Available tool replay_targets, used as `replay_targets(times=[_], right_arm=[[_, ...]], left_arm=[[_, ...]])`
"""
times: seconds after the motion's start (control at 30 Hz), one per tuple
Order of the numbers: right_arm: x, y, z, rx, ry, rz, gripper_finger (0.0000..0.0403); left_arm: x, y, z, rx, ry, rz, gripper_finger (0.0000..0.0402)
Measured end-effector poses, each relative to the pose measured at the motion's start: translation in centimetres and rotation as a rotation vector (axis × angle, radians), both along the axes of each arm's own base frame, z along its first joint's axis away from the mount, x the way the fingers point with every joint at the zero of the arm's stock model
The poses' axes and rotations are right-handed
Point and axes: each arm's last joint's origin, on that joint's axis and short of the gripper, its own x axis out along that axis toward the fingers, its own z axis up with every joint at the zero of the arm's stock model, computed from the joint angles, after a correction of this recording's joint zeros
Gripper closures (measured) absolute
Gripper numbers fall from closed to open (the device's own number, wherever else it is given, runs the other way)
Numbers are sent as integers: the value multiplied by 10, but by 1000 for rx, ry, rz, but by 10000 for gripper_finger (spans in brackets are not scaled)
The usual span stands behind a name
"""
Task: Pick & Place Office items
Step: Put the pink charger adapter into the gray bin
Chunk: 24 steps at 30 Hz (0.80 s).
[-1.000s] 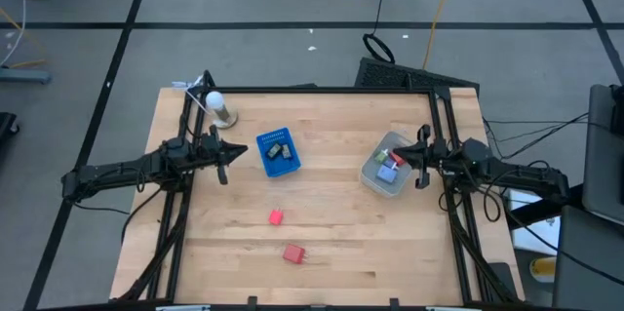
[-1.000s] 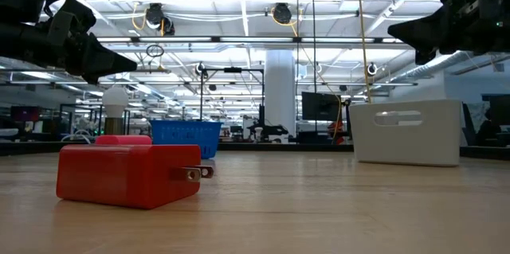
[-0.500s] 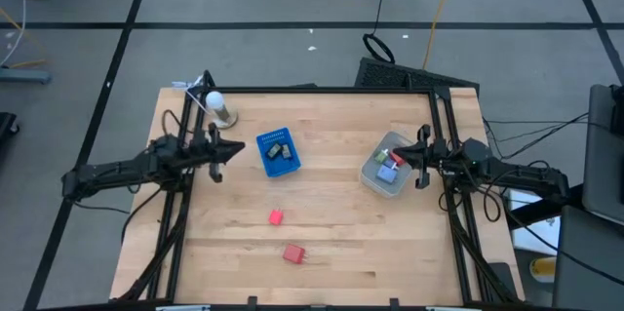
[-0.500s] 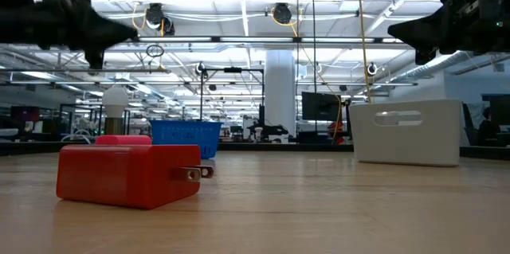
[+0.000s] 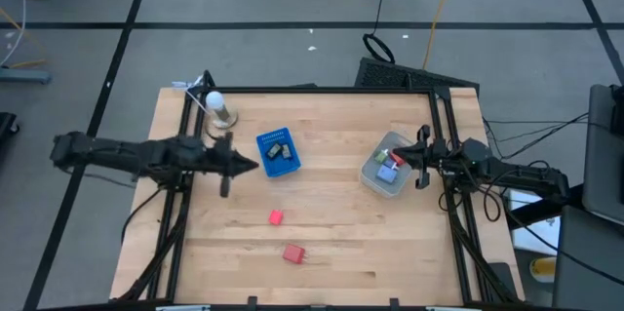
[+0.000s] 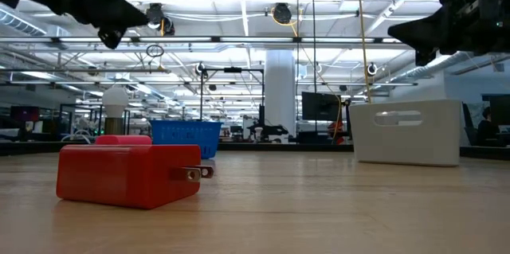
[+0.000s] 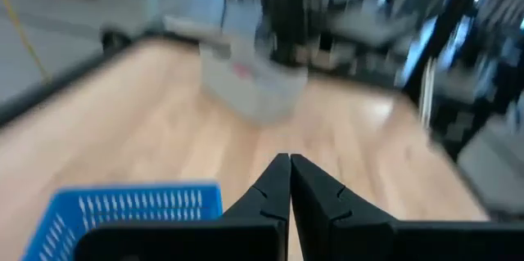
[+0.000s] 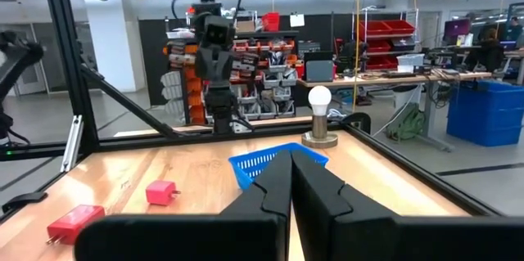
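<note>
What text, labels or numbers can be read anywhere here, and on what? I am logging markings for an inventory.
None can be read.
Red charger: no print visible.
Blue tray: no label visible.
Grey bin: plain wall, no lettering.
Shelves and bins in the room behind, right wrist view: any marks too small to read.

Both arms are matte black, 2 slim jointed booms ending in tapered, pointed fingers.

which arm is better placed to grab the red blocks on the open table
Left, most likely. The left pincer hangs shut beside the blue tray, not far from the small red block and the red plug block. The right pincer sits shut over the grey bin, farther away.
</note>
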Motion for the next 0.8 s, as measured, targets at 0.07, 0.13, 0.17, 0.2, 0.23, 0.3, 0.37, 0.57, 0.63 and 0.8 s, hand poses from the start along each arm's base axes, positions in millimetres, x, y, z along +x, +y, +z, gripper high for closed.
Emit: replay_targets(times=[0.07, 0.13, 0.17, 0.2, 0.23, 0.3, 0.37, 0.57, 0.63, 0.8], right_arm=[[0, 0, 0, 9, 4, 1, 399], [0, 0, -1, 13, 14, 1, 399], [0, 0, -2, 14, 20, 1, 399], [0, 0, -3, 15, 27, 1, 399], [0, 0, -3, 16, 29, 1, 399], [0, 0, -3, 16, 28, 1, 399], [0, 0, -3, 16, 28, 2, 399], [0, 0, -3, 18, 27, 2, 399], [0, 0, -3, 19, 27, 2, 399], [0, 0, -3, 19, 28, 2, 399]], left_arm=[[13, -5, 0, 8, 104, -27, 392], [26, -11, -3, 16, 205, -55, 389], [32, -14, -7, 21, 254, -69, 386], [38, -17, -9, 24, 290, -85, 382], [44, -20, -12, 29, 316, -110, 378], [54, -27, -18, 43, 371, -172, 368], [63, -33, -23, 53, 418, -210, 356], [84, -53, -39, 75, 529, -272, 288], [90, -61, -45, 124, 559, -311, 255], [101, -82, -54, 233, 585, -393, 181]])
